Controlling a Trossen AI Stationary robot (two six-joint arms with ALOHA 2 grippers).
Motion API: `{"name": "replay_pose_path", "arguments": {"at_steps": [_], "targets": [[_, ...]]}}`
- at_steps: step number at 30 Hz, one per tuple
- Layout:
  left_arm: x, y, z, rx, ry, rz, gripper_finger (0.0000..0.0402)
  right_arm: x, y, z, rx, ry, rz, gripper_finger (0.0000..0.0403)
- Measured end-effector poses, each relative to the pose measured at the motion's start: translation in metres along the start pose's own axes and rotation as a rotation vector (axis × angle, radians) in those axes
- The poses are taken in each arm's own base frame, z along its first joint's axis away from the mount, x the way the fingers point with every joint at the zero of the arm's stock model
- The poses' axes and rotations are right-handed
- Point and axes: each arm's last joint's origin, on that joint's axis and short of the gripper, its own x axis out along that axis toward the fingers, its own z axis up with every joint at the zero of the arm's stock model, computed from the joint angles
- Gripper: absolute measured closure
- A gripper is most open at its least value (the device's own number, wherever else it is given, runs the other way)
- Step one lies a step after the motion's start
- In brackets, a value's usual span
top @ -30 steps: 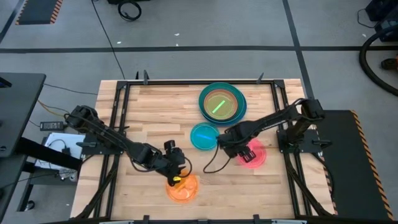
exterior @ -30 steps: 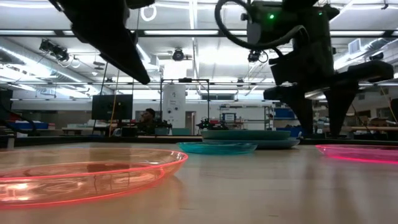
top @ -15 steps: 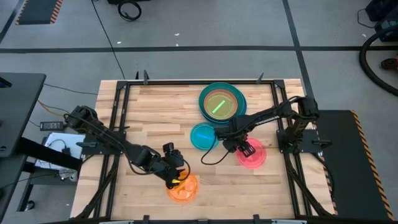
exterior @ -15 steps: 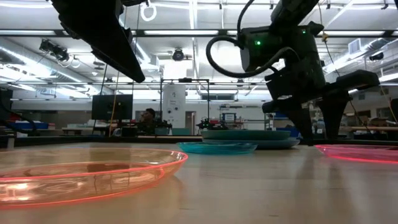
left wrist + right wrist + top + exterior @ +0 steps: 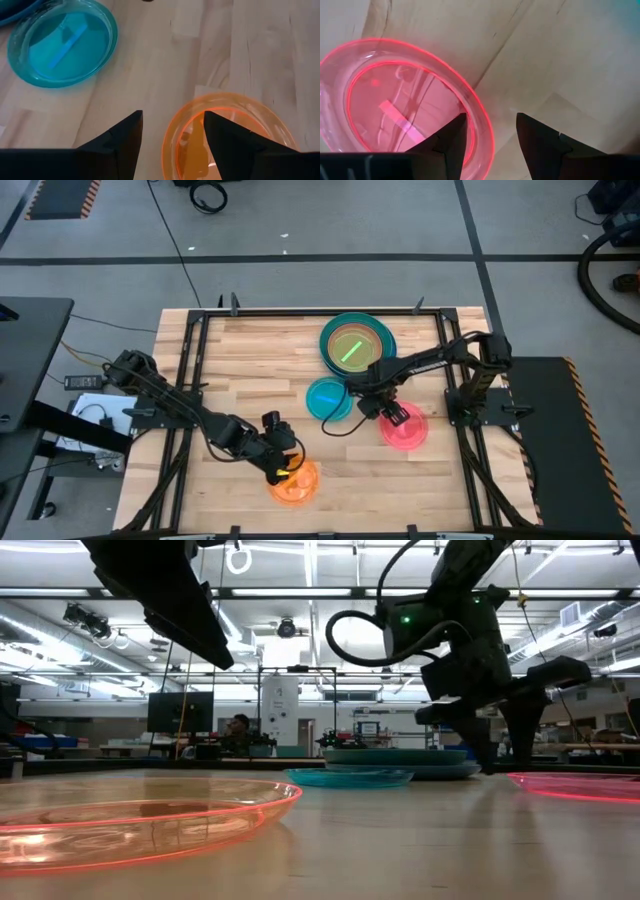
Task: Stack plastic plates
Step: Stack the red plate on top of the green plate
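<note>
Right gripper [image 5: 487, 131] now dropped over the pink plate [image 5: 395, 105], fingers apart astride its rim; left gripper [image 5: 172, 131] likewise part open but well above the orange plate [image 5: 235, 135] — right pickup imminent.

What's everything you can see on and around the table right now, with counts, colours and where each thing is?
Plate stack: one stack, blue at the bottom with teal-green and darker plates on it, exact number unclear, far side of the table right of centre.
Cyan plate: one, just in front of the stack, touching or overlapping its edge.
Pink-red plate: one, right side of the table.
Orange plate: one, near edge, centre.
Wooden table: one, light wood, black frame.
Person: one, far back in the room.
Left gripper: part open, hovering well above the orange plate.
Right gripper: part open, fingers straddling the pink-red plate's rim.
</note>
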Motion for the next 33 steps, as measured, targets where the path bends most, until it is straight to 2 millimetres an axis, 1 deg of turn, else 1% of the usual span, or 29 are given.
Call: {"name": "replay_pose_path", "arguments": {"at_steps": [9,17,20,24,33], "targets": [[0.0,-0.001,0.002,-0.009,-0.017,-0.01,0.0184,0.0,-0.005,-0.004,-0.006,-0.005,0.003,0.0223],[0.0,-0.001,0.002,-0.016,-0.021,-0.013,0.0184,0.01,-0.003,-0.013,-0.017,0.023,0.025,0.0238],[0.0,-0.001,0.002,-0.012,-0.021,-0.013,0.0184,0.013,-0.002,-0.014,-0.018,0.03,0.03,0.0255],[0.0,-0.001,0.002,-0.013,-0.022,-0.013,0.0184,0.016,-0.002,-0.017,-0.015,0.025,0.026,0.0287],[0.0,-0.001,0.002,-0.003,-0.023,-0.013,0.0184,0.017,-0.002,-0.016,0.031,0.022,0.021,0.0356]]}}
